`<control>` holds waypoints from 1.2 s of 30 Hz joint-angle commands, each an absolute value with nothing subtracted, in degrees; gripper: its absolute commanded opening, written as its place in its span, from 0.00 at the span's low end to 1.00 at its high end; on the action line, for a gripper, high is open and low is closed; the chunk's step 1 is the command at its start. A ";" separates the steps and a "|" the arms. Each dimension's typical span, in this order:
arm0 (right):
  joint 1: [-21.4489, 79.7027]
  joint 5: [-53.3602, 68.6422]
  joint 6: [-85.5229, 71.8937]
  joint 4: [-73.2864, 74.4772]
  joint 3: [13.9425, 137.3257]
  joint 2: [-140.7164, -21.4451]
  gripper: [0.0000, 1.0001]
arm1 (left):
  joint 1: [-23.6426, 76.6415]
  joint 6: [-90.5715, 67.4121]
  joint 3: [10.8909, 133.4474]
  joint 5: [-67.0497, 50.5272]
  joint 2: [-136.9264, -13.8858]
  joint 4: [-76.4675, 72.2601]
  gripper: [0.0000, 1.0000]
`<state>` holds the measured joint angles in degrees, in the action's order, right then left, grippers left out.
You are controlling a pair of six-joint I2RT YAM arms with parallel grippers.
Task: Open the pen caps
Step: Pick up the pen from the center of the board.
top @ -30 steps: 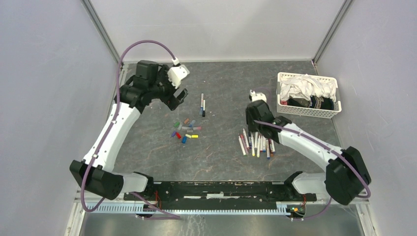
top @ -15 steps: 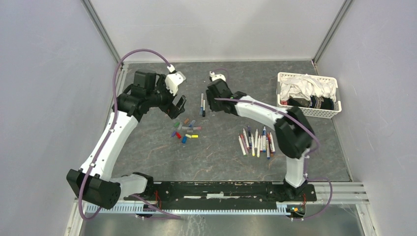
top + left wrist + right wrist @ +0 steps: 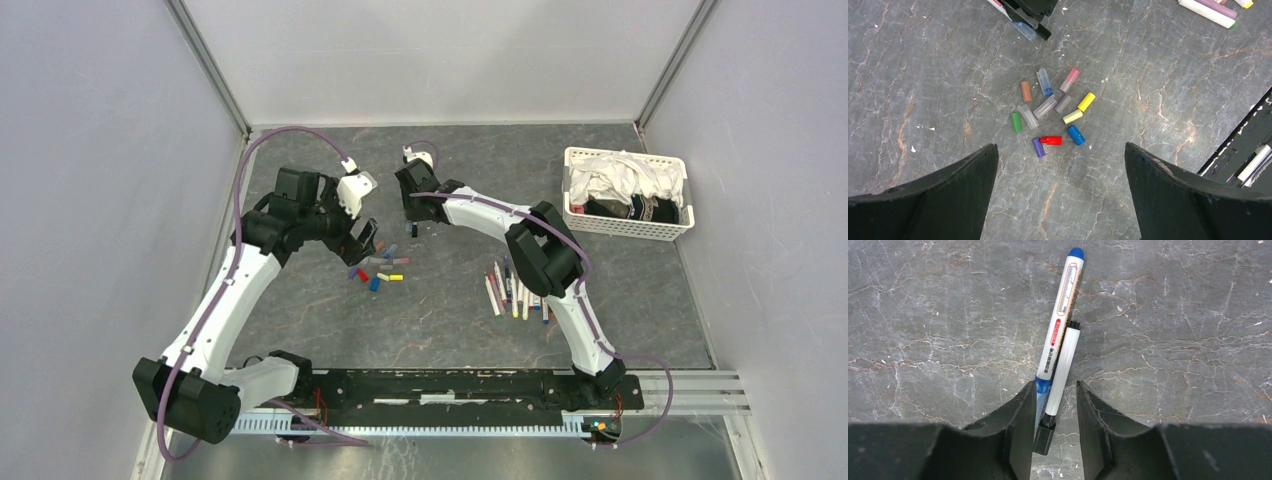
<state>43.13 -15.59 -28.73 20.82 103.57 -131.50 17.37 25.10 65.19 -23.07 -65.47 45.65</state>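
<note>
Several loose pen caps [image 3: 378,265] in mixed colours lie in a cluster on the grey table, seen at a slant in the left wrist view [image 3: 1050,112]. My left gripper [image 3: 362,232] [image 3: 1060,147] hangs wide open over them, holding nothing. Two capped pens lie side by side at the back centre: a blue pen [image 3: 1060,305] and a black pen [image 3: 1064,360]. My right gripper [image 3: 410,212] [image 3: 1054,385] is low over them. Its jaws straddle the blue cap [image 3: 1041,390] and the black cap [image 3: 1044,437], with a gap left at the right finger.
Several uncapped white pens [image 3: 520,290] lie in a row right of centre; their ends show in the left wrist view [image 3: 1205,10]. A white basket [image 3: 622,228] with cloth stands at the back right. Grey walls close in the table.
My right arm swung from the pen row on the right across to the two capped pens at the back centre. The left gripper dropped slightly toward the caps.
</note>
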 commanded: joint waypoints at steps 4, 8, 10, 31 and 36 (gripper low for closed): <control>42.80 -16.97 -29.38 21.55 105.59 -131.93 0.35 | 17.13 26.50 63.67 -25.40 -63.37 45.02 1.00; 41.91 -16.55 -29.46 20.01 103.14 -129.60 0.27 | 17.14 26.74 63.30 -25.57 -63.28 45.13 1.00; 41.60 -16.53 -29.58 19.15 102.11 -128.70 0.22 | 17.14 26.88 63.20 -25.71 -63.14 45.11 1.00; 41.58 -20.82 -30.10 24.20 100.37 -132.05 0.27 | 17.12 27.33 62.41 -27.21 -63.18 45.39 1.00; 41.57 -22.54 -30.19 21.59 91.60 -126.91 0.18 | 17.14 27.04 62.53 -28.40 -63.70 45.52 1.00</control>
<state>41.74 -19.03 -29.47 18.26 98.04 -130.17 17.37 25.58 62.57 -25.61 -64.42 45.82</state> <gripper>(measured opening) 0.222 0.997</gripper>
